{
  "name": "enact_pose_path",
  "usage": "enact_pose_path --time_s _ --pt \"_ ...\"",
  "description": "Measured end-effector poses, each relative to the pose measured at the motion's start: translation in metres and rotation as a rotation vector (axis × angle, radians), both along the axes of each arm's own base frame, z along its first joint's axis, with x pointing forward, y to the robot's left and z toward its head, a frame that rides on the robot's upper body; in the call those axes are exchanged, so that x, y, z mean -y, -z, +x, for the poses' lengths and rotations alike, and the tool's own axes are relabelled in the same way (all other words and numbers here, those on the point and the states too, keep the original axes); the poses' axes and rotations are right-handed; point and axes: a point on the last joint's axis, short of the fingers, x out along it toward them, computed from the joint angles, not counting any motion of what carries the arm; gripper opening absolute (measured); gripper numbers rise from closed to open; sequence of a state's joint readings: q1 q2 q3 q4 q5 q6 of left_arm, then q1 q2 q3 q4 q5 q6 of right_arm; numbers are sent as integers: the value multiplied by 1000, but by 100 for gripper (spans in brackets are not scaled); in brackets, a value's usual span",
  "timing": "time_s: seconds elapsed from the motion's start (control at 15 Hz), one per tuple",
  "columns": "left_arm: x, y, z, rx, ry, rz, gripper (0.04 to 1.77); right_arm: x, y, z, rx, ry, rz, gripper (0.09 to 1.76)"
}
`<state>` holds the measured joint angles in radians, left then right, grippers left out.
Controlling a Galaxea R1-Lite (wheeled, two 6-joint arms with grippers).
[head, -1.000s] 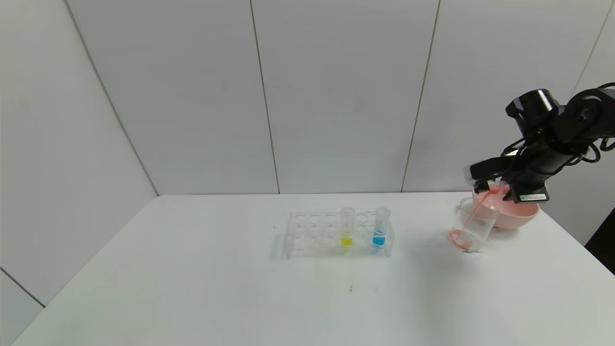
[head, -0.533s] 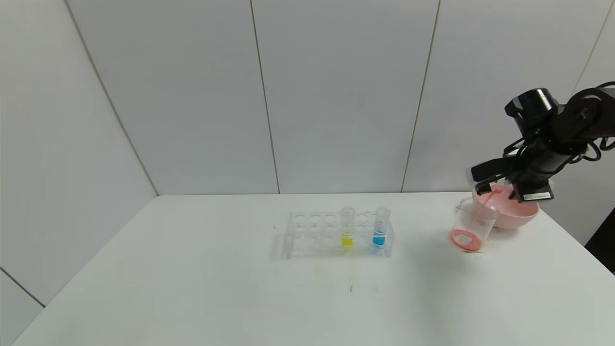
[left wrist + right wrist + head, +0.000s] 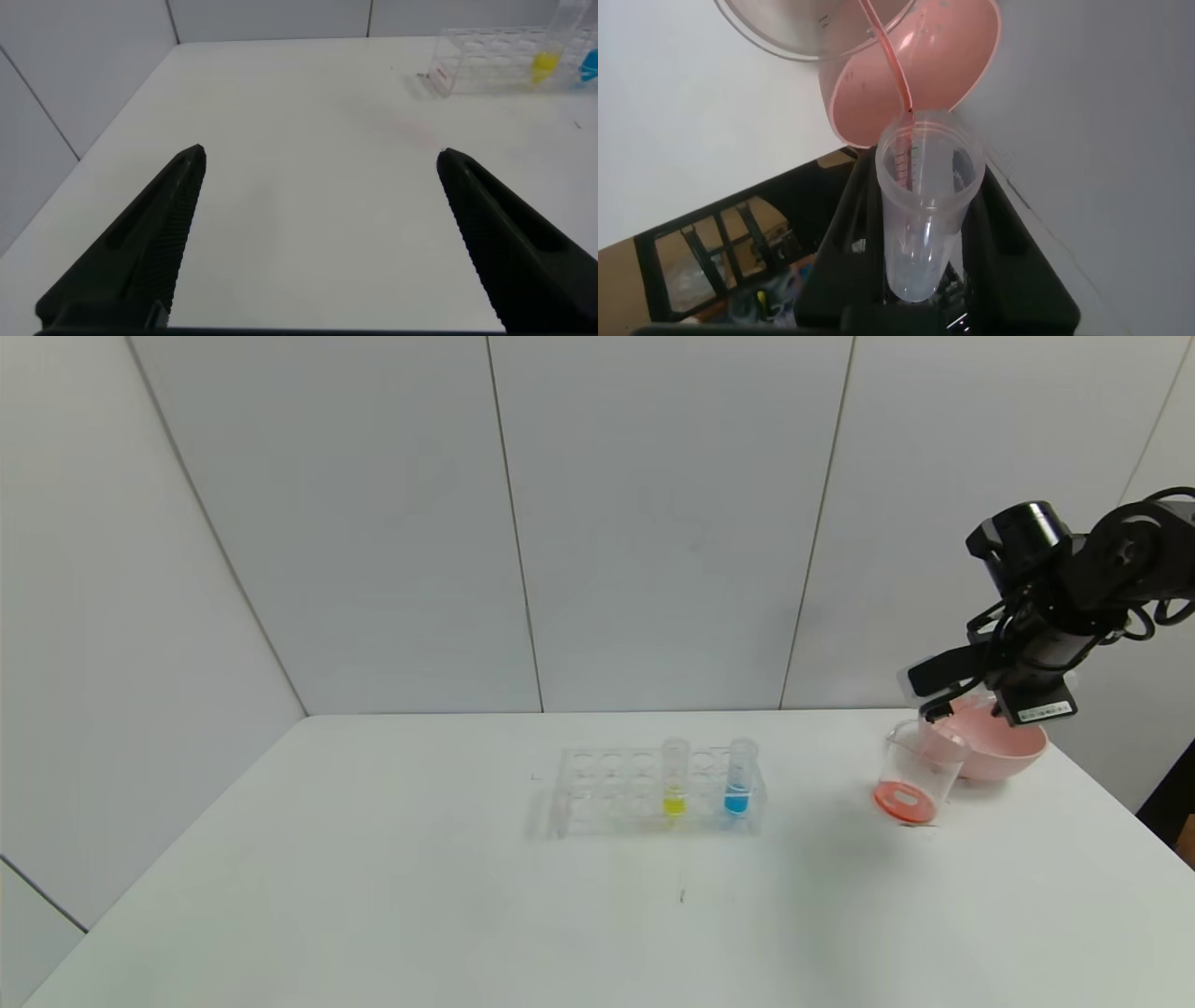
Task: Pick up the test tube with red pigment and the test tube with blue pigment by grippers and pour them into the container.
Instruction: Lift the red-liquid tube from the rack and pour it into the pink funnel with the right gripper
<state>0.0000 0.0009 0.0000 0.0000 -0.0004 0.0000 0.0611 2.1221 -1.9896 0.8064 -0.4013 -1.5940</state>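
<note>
My right gripper (image 3: pixel 938 707) is shut on the test tube with red pigment (image 3: pixel 926 215), held tilted mouth-down over the container (image 3: pixel 920 767) at the table's right. The tube looks almost empty, and a thin red thread (image 3: pixel 892 65) runs from its mouth into the clear beaker (image 3: pixel 785 28). Red liquid (image 3: pixel 904 800) lies in the beaker's bottom. The test tube with blue pigment (image 3: pixel 738 779) stands upright in the clear rack (image 3: pixel 607 789) at mid-table, apart from both grippers. My left gripper (image 3: pixel 318 152) hangs open over bare table, with nothing between its fingers.
A yellow-liquid tube (image 3: pixel 674 779) stands in the rack beside the blue one. A pink bowl (image 3: pixel 1004 751) sits right behind the beaker, under my right wrist. The table's right edge (image 3: pixel 1120 821) runs close to the bowl.
The red stream into the beaker has thinned, and the red liquid has settled in the beaker's bottom. My right gripper has risen slightly with the tube.
</note>
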Motion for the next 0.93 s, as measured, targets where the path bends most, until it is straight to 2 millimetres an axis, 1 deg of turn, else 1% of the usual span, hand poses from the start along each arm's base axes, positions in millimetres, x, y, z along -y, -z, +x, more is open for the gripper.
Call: enact_pose_path --time_s 0.4,0.6,0.73,0.93 --pt "0 0 0 0 0 0 176 -9 -3 -3 -1 -29 -27 53" --pt "0 0 0 0 0 0 176 -9 -7 -3 32 -28 5 53" --pt "0 0 0 0 0 0 176 -9 -11 -1 77 -55 130 53" --pt "0 0 0 0 0 0 176 -8 -19 -4 144 1 430 53"
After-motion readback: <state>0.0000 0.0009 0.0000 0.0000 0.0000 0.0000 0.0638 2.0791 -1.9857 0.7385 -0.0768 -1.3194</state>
